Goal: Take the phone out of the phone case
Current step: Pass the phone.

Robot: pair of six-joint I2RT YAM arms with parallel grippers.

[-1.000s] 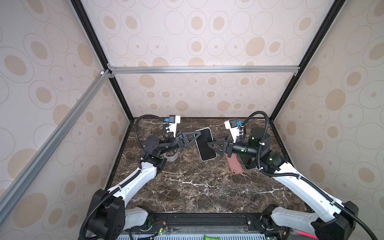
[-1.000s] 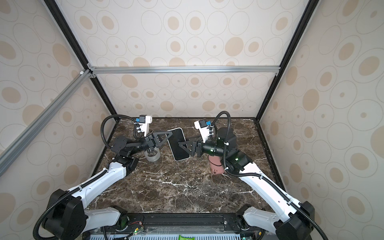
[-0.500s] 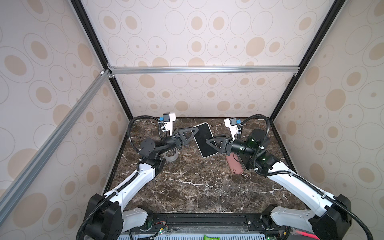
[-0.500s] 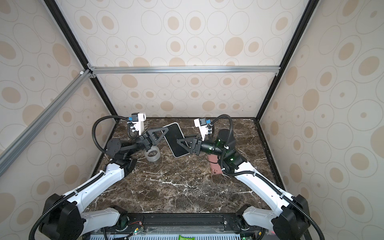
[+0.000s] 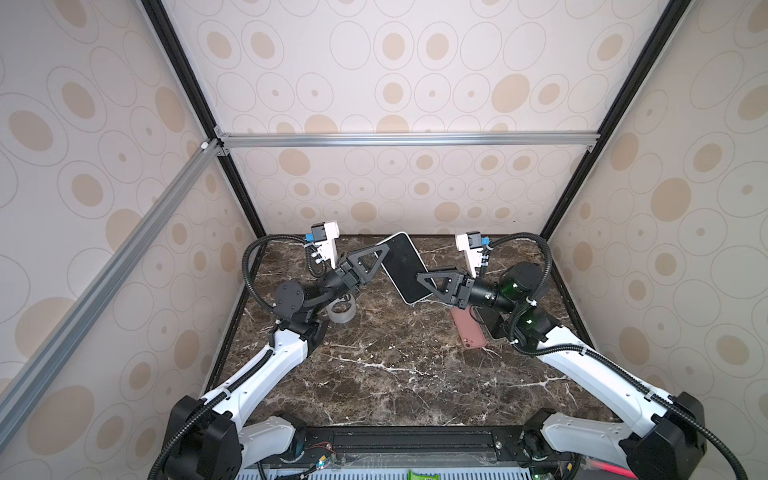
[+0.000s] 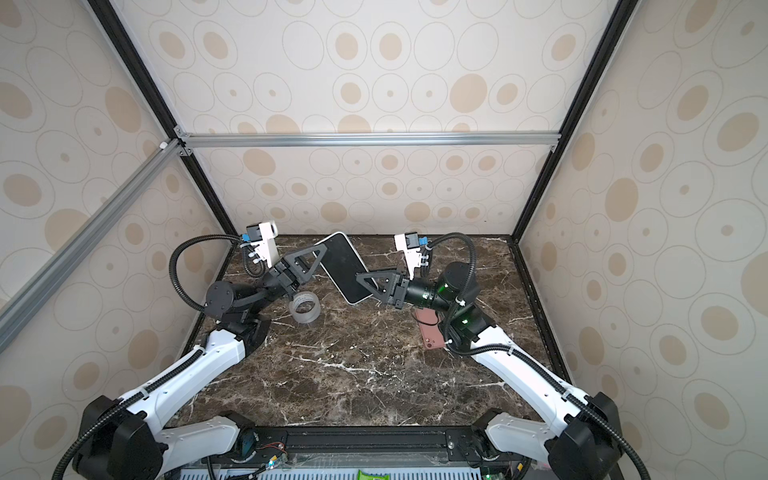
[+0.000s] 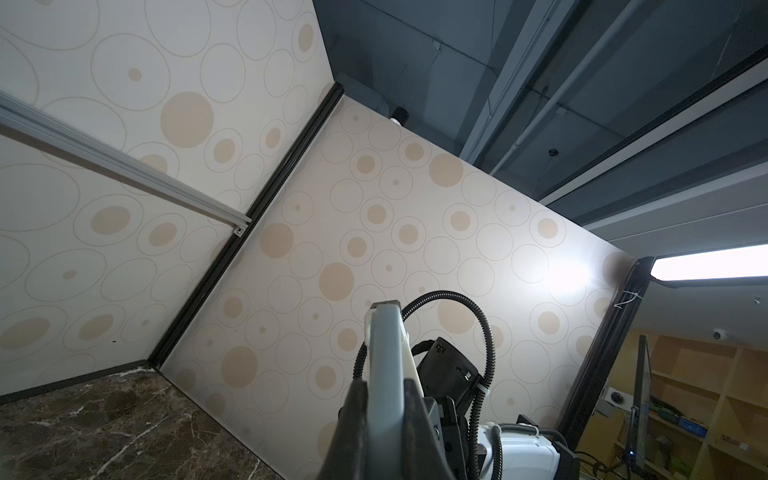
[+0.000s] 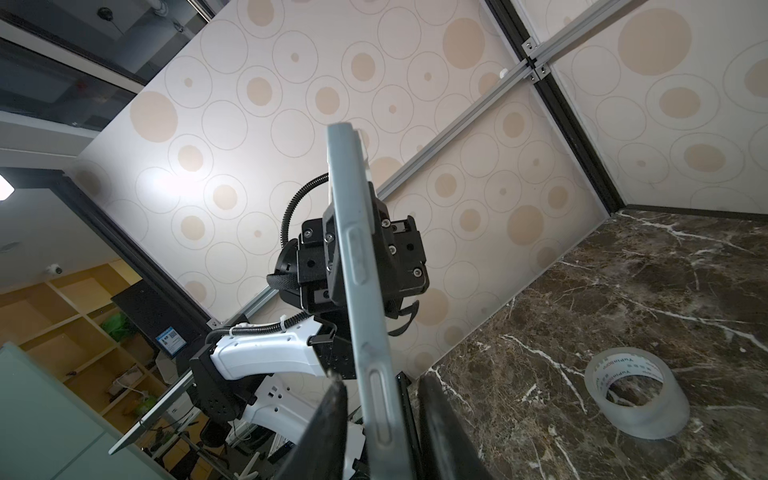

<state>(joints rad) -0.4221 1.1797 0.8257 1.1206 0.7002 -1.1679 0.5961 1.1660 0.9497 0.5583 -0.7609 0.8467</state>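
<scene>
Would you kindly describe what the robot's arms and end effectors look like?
The left arm and right arm have white shells, black joints and black corrugated cables. The left end effector and right end effector have black triangular open-frame fingers; white wrist cameras carry blue connectors.

I see a dark brown marble table [image 5: 395, 374] with white veins. A clear tape roll [image 5: 343, 314] lies flat on it. Well apart from the tape roll, across the table, lies a pink phone-shaped slab [image 5: 468, 330], a dark flat thing [image 5: 493, 329] just beside it.
</scene>
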